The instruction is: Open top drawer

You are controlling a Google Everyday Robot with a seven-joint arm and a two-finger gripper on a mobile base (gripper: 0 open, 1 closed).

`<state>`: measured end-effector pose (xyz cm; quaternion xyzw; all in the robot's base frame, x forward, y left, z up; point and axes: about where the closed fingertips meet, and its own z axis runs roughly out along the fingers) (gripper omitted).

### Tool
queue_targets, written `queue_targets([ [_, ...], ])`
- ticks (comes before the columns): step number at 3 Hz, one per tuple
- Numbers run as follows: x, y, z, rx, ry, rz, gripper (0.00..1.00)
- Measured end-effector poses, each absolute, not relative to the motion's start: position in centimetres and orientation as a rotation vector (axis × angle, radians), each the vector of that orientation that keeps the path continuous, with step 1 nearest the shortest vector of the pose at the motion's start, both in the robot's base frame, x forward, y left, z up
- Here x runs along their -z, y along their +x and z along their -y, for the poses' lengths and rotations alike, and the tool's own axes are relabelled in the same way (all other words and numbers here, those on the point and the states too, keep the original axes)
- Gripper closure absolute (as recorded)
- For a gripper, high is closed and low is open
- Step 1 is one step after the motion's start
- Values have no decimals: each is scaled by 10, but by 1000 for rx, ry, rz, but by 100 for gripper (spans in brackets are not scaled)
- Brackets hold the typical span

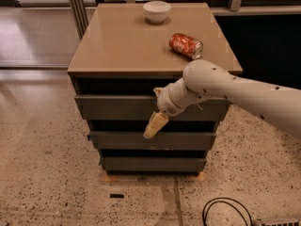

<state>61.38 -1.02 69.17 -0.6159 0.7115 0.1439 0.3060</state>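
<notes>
Speckled floor (47, 182) around a low cabinet with a tan top (127, 41). Just under that top sits the top drawer (117, 108), long axis lying 9 to 3 o'clock, flat dark front facing 6 o'clock, dark gap above it, interior hidden. Below it, two narrower drawer fronts (122, 139).

Gripper (155, 125) hanging at the drawer's lower edge, near its middle, tilted toward 7 o'clock from a white arm (244, 93) reaching in from 3 o'clock; apart or together, cannot tell.

On the top at 12 o'clock, a white bowl (157, 11), upright; at 2 o'clock, a red can (186, 45) on its side. Black cable (225, 208) on the floor at 5 o'clock.
</notes>
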Motion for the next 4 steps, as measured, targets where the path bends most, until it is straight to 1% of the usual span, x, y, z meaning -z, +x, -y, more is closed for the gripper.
queue_targets([
  [2, -686, 614, 9, -406, -1604, -1873, 0],
  [3, -669, 628, 9, -474, -1509, -1883, 0],
  [4, -669, 628, 9, -474, -1509, -1883, 0],
])
